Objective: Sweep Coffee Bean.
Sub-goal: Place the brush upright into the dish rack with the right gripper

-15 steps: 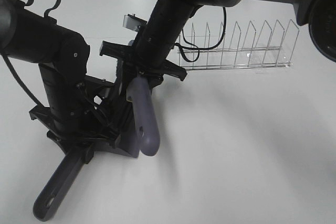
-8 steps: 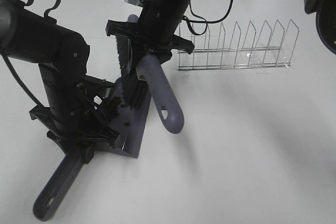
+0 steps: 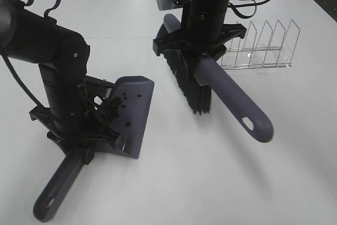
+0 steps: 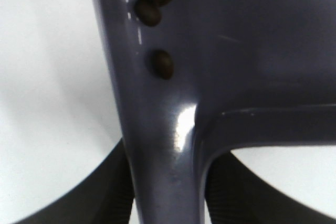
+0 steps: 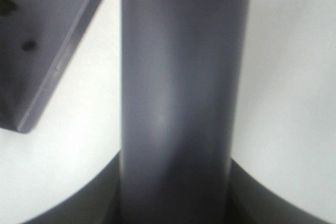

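Coffee beans in purple dustpan on white table — left gripper clamped on its handle, right gripper clamped on brush.

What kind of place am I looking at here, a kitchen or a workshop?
Probably a robotics test bench, not a kitchen: a white table, two black robot arms holding a brush and a dustpan with coffee beans, and one empty wire rack.

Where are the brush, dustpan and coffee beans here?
brush (image 3: pixel 231 96): high view, on its handle.
dustpan (image 3: pixel 134 119): high view, on bare pan floor.
coffee beans (image 4: pixel 163 64): left wrist view, on one lone bean.
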You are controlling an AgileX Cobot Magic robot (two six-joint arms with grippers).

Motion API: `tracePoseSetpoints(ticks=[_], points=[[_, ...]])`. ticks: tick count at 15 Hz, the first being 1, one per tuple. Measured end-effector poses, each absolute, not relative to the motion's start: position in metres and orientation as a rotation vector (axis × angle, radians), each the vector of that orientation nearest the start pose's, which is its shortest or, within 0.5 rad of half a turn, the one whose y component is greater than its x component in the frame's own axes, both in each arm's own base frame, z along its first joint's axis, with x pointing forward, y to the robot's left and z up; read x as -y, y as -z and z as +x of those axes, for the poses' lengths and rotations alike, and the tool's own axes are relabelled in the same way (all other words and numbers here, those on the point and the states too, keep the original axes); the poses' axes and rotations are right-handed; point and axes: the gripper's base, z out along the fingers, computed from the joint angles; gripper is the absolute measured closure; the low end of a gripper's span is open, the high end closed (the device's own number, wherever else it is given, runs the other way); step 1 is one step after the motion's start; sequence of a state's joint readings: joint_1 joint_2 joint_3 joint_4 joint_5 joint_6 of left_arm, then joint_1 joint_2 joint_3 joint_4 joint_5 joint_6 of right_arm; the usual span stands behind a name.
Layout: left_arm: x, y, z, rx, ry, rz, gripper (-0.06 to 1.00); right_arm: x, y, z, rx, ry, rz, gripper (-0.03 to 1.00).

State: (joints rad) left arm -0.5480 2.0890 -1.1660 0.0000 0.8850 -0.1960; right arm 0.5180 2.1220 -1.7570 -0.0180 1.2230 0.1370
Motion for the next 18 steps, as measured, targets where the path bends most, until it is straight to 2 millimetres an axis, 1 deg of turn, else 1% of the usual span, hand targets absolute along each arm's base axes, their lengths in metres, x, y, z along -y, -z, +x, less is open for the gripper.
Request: tracePoseSetpoints(ticks=[2, 3, 4, 5, 6, 7, 8, 10, 11, 13, 15, 18], points=[[0.180, -0.088, 0.294, -3.230, -0.080, 0.566, 0.59, -0.192, -0.196, 0.364, -3.077, 0.057, -0.579, 0.67], [0.180, -0.088, 0.294, -3.232, -0.077, 0.563, 0.59, -0.179, -0.191, 0.362, -3.113, 0.071, -0.547, 0.67], [0.180, -0.088, 0.294, -3.232, -0.073, 0.558, 0.59, -0.145, -0.179, 0.365, -3.187, 0.102, -0.438, 0.67], [0.180, -0.088, 0.294, -3.233, -0.071, 0.556, 0.59, -0.130, -0.174, 0.367, -3.213, 0.117, -0.394, 0.67], [0.180, -0.088, 0.294, -3.233, -0.071, 0.556, 0.59, -0.130, -0.174, 0.367, -3.213, 0.117, -0.394, 0.67], [0.181, -0.088, 0.293, -3.235, -0.065, 0.551, 0.59, -0.102, -0.170, 0.371, -3.243, 0.114, -0.309, 0.67], [0.181, -0.088, 0.293, -3.235, -0.065, 0.551, 0.59, -0.090, -0.168, 0.375, -3.253, 0.109, -0.258, 0.67], [0.181, -0.088, 0.293, -3.236, -0.064, 0.550, 0.59, -0.070, -0.157, 0.380, -3.289, 0.104, -0.201, 0.67], [0.181, -0.088, 0.294, -3.236, -0.064, 0.550, 0.59, -0.061, -0.150, 0.382, -3.310, 0.087, -0.173, 0.67], [0.181, -0.088, 0.293, -3.238, -0.065, 0.550, 0.59, -0.051, -0.142, 0.384, -3.334, 0.047, -0.146, 0.67], [0.181, -0.088, 0.293, -3.239, -0.066, 0.549, 0.59, -0.051, -0.138, 0.386, -3.341, 0.029, -0.150, 0.67], [0.181, -0.088, 0.293, -3.244, -0.066, 0.542, 0.59, -0.054, -0.133, 0.401, -3.320, 0.004, -0.168, 0.67]])
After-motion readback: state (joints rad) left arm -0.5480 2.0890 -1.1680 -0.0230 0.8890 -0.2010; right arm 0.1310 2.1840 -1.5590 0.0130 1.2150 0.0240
